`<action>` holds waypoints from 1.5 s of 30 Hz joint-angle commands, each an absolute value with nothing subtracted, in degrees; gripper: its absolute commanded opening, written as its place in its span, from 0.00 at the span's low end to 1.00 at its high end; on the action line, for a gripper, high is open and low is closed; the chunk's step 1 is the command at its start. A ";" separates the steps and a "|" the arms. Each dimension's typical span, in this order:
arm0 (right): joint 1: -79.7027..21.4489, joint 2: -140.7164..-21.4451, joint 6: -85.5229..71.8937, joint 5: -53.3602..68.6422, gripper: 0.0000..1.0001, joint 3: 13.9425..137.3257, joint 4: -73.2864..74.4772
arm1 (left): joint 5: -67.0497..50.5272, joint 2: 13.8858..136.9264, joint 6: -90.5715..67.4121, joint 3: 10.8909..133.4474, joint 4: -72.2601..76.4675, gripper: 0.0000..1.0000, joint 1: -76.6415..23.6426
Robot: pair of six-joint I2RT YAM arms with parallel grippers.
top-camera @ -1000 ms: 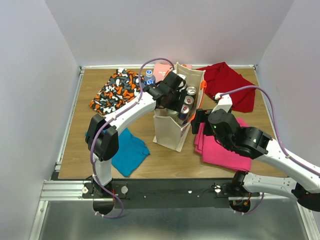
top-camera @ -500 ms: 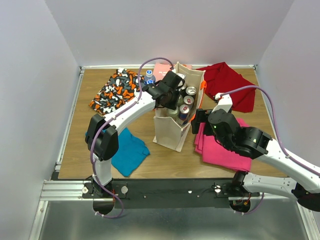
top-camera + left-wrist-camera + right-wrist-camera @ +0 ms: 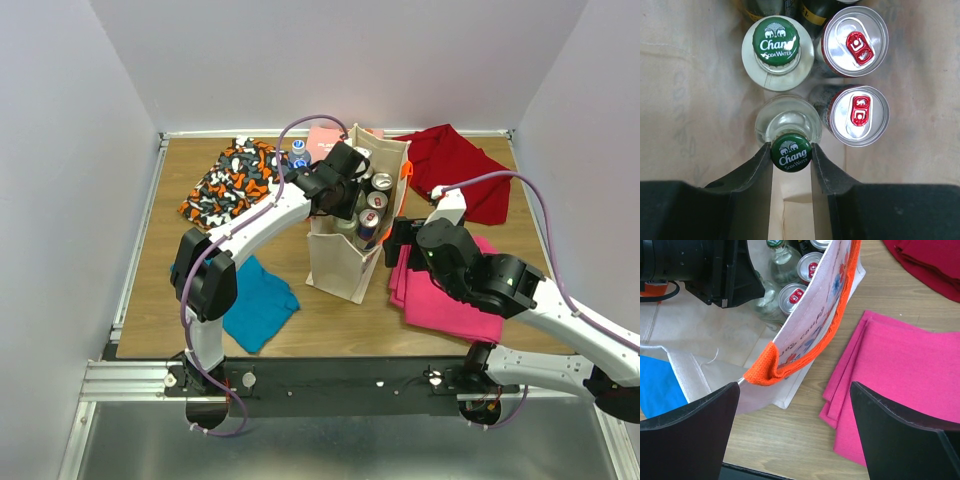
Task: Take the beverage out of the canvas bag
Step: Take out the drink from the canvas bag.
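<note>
The canvas bag [image 3: 340, 268] stands upright mid-table, beige with an orange handle [image 3: 790, 365]. Inside it are two green-capped Chang soda water bottles and several red-tabbed cans [image 3: 855, 35]. My left gripper [image 3: 791, 149] reaches down into the bag from above and is shut on the cap of the nearer bottle [image 3: 787, 120]. The other bottle [image 3: 777, 42] stands just beyond it. My right gripper [image 3: 794, 385] hangs open beside the bag's right side, just outside the handle, with nothing between its fingers. From above, the left gripper [image 3: 345, 195] is over the bag's mouth and the right gripper [image 3: 395, 240] is at its right wall.
A folded pink cloth [image 3: 450, 300] lies right of the bag under the right arm. A red cloth [image 3: 455, 165] is at the back right, a patterned cloth [image 3: 235, 180] at the back left, and a blue cloth [image 3: 255, 305] at the front left. Blue-capped bottles [image 3: 298, 152] stand behind the bag.
The left gripper has closed onto the bottle cap inside the bag. Both arms have stayed almost where they were.
</note>
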State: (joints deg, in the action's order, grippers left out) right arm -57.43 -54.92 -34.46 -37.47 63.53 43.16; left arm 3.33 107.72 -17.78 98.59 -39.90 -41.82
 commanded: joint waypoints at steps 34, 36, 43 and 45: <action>-57.66 -50.98 -35.42 -41.57 1.00 62.58 44.91 | 3.25 106.96 -14.15 113.37 -46.31 0.00 -42.10; -57.66 -50.98 -35.42 -41.57 1.00 62.49 45.00 | 3.08 107.31 -13.89 115.04 -47.89 0.00 -42.10; -57.74 -50.71 -35.77 -41.66 1.00 62.14 45.35 | 0.01 107.31 -11.78 120.84 -53.95 0.00 -42.10; -57.74 -50.54 -36.12 -41.66 1.00 61.96 45.35 | -1.91 108.02 -10.38 124.34 -57.37 0.00 -42.10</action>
State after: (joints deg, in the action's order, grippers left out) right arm -57.43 -51.59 -34.94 -39.62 62.92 43.38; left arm 2.00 108.90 -13.47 115.90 -54.81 -42.00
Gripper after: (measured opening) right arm 0.998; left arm 0.381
